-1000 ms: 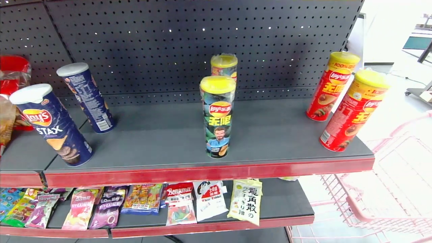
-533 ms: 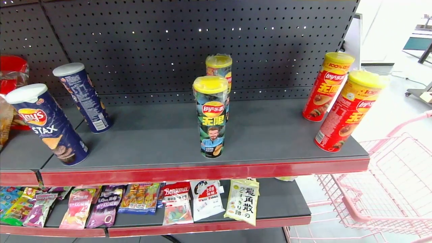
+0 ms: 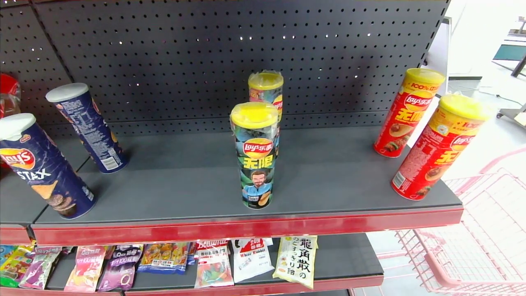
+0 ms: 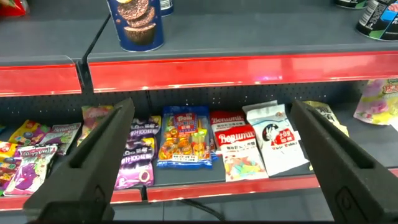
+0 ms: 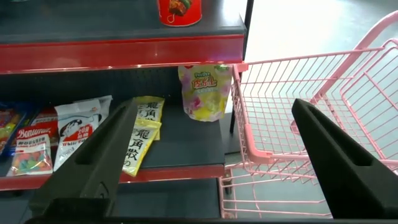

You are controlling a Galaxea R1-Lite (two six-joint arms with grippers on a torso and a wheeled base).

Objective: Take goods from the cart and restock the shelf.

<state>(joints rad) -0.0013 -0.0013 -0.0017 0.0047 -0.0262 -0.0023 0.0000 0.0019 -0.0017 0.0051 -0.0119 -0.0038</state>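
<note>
Your left gripper hangs in front of the lower shelf. Its fingers are spread wide and nothing is between them. A row of snack bags lies flat on that shelf directly ahead of it.

Your right gripper is likewise spread wide and holds nothing. It faces the right end of the same shelf, where a yellow-and-pink bag shows upright near the shelf's end, just beside the pink wire cart.

On the upper shelf you have six cans standing on their bases, in three pairs:
- **Left pair:** the front blue can is near the front edge. The rear blue can stands behind it and apart from it. Both have white lids.
- **Middle pair:** the front middle can has a yellow lid and stands near the front edge. The rear middle can is directly behind it, close to the pegboard.
- **Right pair:** the front red can is near the right front corner. The rear red can stands behind it. Both have yellow lids.

Bare shelf separates the pairs. The cart stands beside the shelf's right end, below the level of the upper shelf.
</note>
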